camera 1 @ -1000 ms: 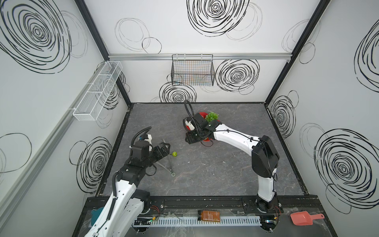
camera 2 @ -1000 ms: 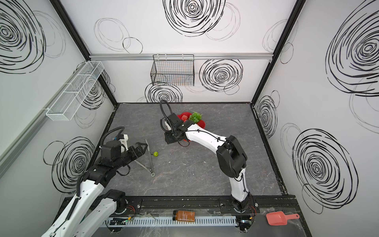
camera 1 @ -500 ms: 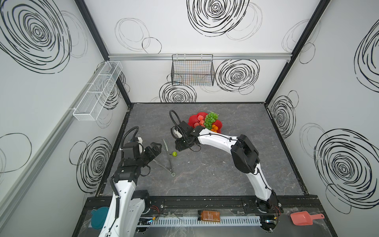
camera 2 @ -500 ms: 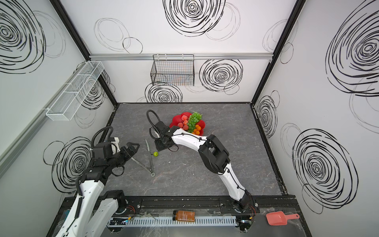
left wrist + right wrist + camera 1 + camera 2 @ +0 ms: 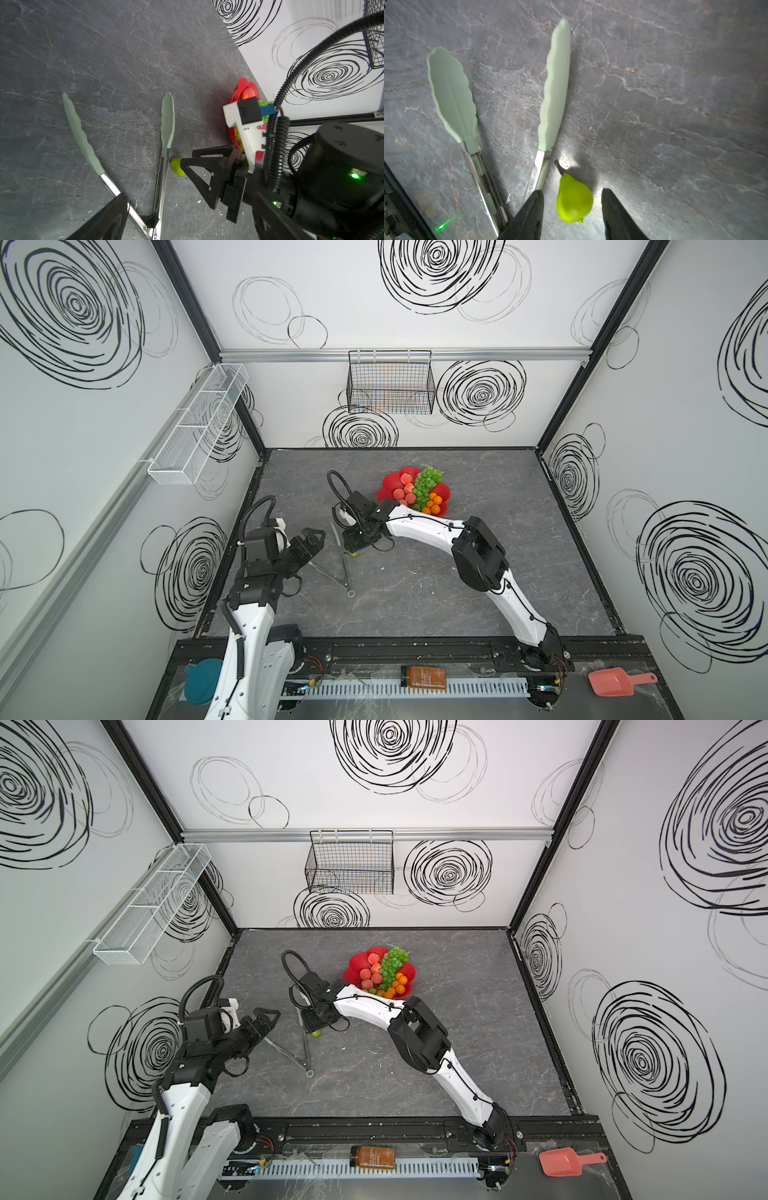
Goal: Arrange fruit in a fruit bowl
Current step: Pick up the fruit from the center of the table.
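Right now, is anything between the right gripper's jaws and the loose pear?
Nothing visible. The right gripper has its jaws open on either side of the pear. The tongs lie close beside one jaw, outside the gap.

— What sort of place was it?
— A robot lab's test cell. White walls (image 5: 291,406) printed with black swirls boxed me in. A wire basket (image 5: 390,383) hung from an aluminium rail (image 5: 498,353), and I was bolted to a black base rail (image 5: 415,651) beside a grey stone-look tabletop (image 5: 415,597).

Grey marbled tabletop (image 5: 457,593) with tongs (image 5: 168,120), pear (image 5: 574,201), red fruit bowl (image 5: 389,488).
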{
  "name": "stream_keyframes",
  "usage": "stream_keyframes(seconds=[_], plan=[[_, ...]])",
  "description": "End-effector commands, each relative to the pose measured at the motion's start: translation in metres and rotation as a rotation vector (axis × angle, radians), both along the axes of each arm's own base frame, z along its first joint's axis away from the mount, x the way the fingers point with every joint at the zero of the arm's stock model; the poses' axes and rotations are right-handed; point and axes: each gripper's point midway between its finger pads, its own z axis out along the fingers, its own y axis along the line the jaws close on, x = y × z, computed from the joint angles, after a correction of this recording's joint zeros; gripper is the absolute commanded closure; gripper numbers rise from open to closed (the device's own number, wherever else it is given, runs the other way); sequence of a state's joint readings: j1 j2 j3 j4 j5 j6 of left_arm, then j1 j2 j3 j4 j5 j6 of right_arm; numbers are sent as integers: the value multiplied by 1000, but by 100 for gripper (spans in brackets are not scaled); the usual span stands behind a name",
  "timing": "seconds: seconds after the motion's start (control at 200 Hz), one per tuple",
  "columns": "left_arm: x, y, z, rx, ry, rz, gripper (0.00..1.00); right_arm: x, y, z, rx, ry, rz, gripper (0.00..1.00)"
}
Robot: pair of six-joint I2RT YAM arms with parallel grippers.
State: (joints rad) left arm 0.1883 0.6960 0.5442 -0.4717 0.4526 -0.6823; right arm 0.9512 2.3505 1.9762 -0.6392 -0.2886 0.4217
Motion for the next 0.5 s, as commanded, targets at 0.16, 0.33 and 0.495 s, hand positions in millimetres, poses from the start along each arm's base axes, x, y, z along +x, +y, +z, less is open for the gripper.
stream_keyframes(seconds=[0.16,0.33,0.495], plan=[[2,0,1,5,-20,-18,4,-11,-3,-11,-55,16,22,51],[2,-1,1,1,-22,-22,4,-12,-3,-18,-62,27,24,51],[3,-2,1,0,-24,-23,4,-14,-2,-21,-62,35,30,51]])
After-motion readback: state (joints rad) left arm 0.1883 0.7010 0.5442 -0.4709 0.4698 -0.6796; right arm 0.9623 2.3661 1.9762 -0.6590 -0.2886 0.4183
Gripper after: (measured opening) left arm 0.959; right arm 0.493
